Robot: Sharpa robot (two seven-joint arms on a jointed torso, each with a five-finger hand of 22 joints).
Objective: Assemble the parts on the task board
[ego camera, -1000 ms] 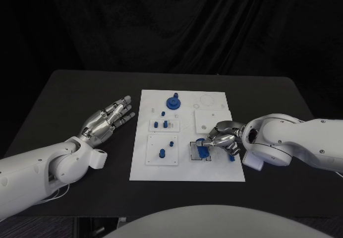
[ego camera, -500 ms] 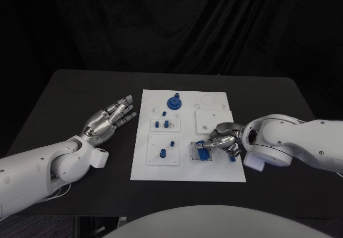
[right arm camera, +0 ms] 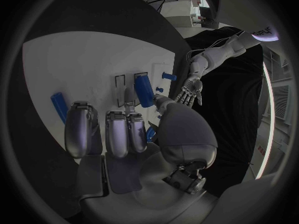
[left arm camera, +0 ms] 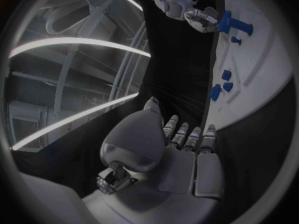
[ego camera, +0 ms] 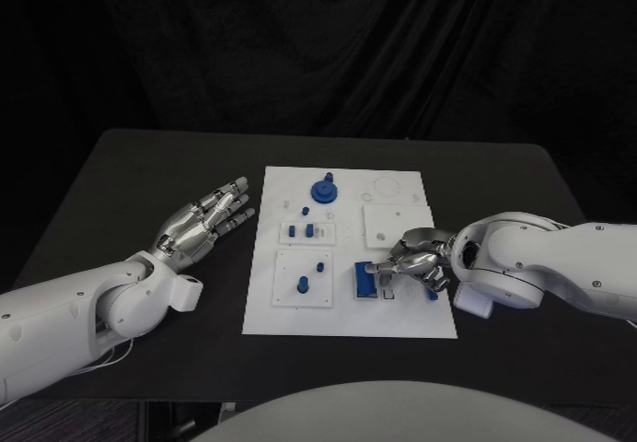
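From the head view, the white task board (ego camera: 348,250) sits mid-table; the right hand (ego camera: 411,261) hovers over its near right part, fingers curled beside a flat blue block (ego camera: 363,280) lying on the board, apparently not gripping it. The left hand (ego camera: 202,224) rests off the board, fingers straight and slightly spread, holding nothing

Left wrist view: fingers (left arm camera: 187,137) extended toward the board's edge

Right wrist view: fingertips (right arm camera: 118,129) just above the blue block (right arm camera: 144,89)
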